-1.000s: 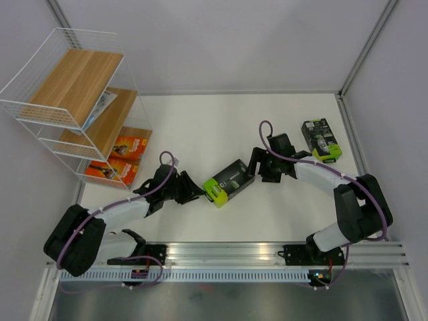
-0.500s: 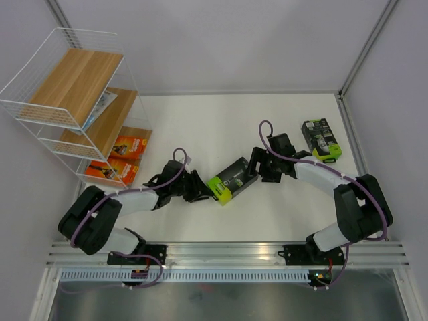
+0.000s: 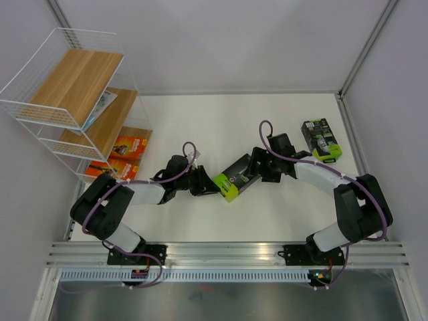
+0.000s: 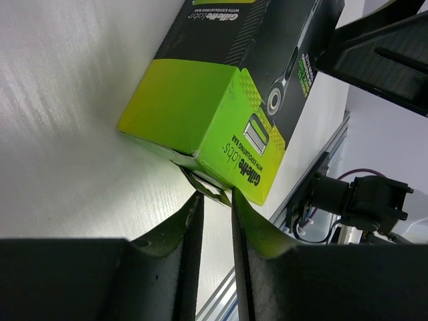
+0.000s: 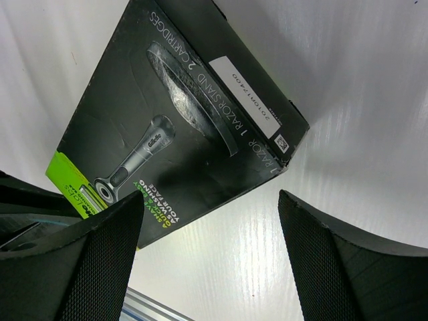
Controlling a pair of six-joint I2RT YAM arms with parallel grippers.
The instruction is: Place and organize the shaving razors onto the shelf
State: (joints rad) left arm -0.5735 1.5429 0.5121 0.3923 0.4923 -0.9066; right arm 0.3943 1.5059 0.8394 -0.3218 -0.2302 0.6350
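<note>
**Three packs shelved, two black boxes left**

Nearest, in the middle of the bench [image 3: 200, 120], a black box [image 3: 235, 176] lies flat with its lime end toward the left. The left gripper [image 3: 206, 182] sits at that lime end, its jaws drawn almost together with only a slit between them. Its tips are at a loose flap under the box, and I cannot tell whether they pinch it. The right gripper [image 3: 255, 167] is at the opposite, black end, spread wide and holding nothing. This box looks like the one in hand, not yet lifted.

At the left, two orange boxes [image 3: 126, 146] lie side by side on the lowest board of the shelf [image 3: 114, 124]. Toward the far right of the bench lies the second black box [image 3: 319, 139], close beside the right arm. Farther on, a white-blue pack [image 3: 100, 107] rests on the middle board. The top board [image 3: 79, 79] holds nothing.

So I judge the job past halfway.
</note>
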